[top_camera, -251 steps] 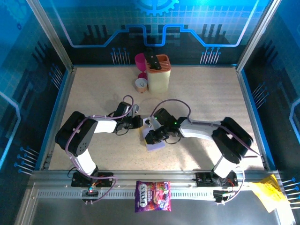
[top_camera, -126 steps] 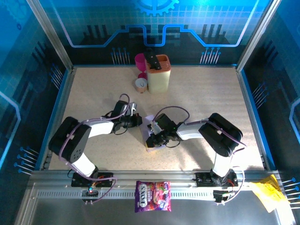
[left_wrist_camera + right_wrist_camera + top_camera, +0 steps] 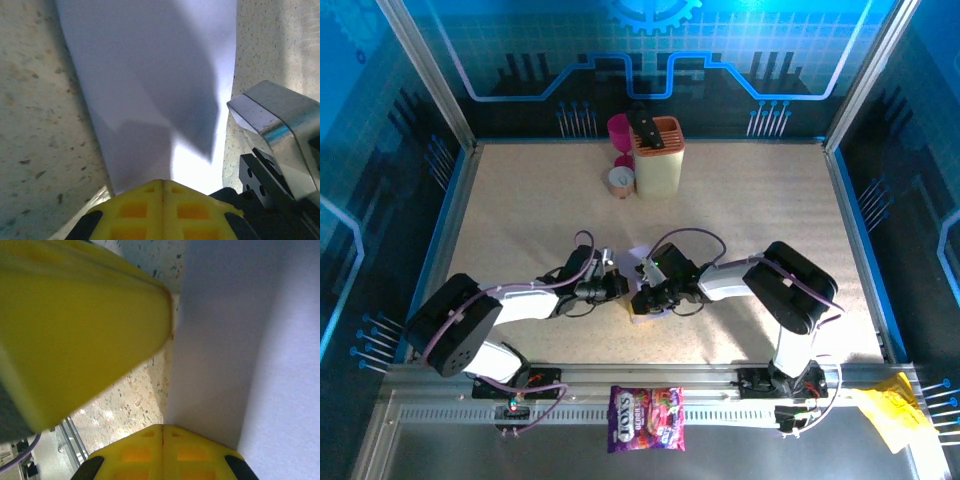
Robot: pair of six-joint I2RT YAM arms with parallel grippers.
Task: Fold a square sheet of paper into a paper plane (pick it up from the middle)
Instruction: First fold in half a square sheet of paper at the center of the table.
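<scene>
Speckled beige tabletop [image 3: 750, 220] fills the floor of the blue-lit booth seen from above, with a yellow holder [image 3: 658, 158] and a magenta cup [image 3: 619, 129] at the far edge and a sweets bag [image 3: 646, 418] on the near rail. Both arms reach to the middle, where the left gripper [image 3: 616, 288] and the right gripper [image 3: 642, 298] sit low, side by side over the lilac paper [image 3: 639, 258].

From the left wrist, the left gripper [image 3: 162, 187] has its yellow tips pressed together, just a seam between them. The lilac paper [image 3: 150, 75] stretches away from them flat on the table, only shadows lying across it.

From the right wrist, the right gripper [image 3: 162, 432] is likewise closed tight at the edge of the lilac paper [image 3: 225, 340]. Whether either one pinches the paper, I cannot tell.
</scene>
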